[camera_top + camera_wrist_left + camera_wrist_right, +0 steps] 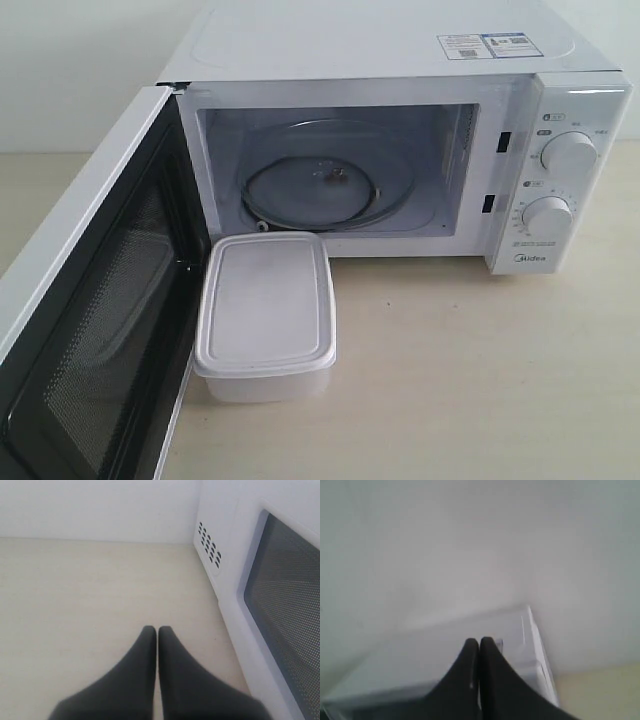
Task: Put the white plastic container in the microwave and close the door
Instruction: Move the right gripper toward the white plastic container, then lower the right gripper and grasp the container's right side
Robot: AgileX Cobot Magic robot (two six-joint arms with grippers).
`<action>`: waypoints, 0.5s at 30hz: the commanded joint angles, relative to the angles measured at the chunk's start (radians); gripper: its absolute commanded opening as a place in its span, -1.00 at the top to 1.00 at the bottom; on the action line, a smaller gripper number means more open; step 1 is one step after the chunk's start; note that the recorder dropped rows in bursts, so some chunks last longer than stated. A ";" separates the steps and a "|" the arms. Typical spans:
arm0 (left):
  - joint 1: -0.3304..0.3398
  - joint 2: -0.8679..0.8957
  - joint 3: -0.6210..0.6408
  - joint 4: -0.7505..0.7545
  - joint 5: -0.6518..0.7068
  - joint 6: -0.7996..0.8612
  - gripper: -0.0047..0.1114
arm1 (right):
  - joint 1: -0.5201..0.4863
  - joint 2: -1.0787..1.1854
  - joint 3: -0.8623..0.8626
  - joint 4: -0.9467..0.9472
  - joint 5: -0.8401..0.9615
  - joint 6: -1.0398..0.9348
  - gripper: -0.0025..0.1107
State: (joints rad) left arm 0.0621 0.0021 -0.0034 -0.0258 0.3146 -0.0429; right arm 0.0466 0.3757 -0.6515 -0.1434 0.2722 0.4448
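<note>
Crowding the open door (90, 330), the white plastic container (265, 315) could be jammed against it; left gripper (157, 630) and right gripper (479, 641) are closed, empty.

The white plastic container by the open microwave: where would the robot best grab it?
The white plastic container lies flat, lid on, long axis toward the microwave. Probably come from above, jaws across its long walls under the lid rim; the open door stands close beside it, so room there looks tight.
</note>
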 commanded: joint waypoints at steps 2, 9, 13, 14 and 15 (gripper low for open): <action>-0.002 -0.002 0.003 0.000 0.001 -0.009 0.85 | 0.162 0.302 -0.113 0.112 0.473 -0.159 0.96; -0.002 -0.002 0.003 0.000 0.001 -0.009 0.85 | 0.307 0.635 -0.113 0.540 0.577 -0.564 0.96; -0.002 -0.002 0.003 0.000 0.001 -0.009 0.85 | 0.362 0.809 -0.113 0.689 0.562 -0.828 0.96; -0.002 -0.002 0.003 0.000 0.001 -0.009 0.85 | 0.371 0.843 -0.113 0.705 0.562 -0.880 0.96; -0.002 -0.002 0.003 0.000 0.001 -0.009 0.85 | 0.373 0.885 -0.119 0.729 0.553 -0.887 0.96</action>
State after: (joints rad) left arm 0.0621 0.0021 -0.0034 -0.0258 0.3146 -0.0429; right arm 0.4027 1.1751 -0.7557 0.5159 0.8376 -0.3209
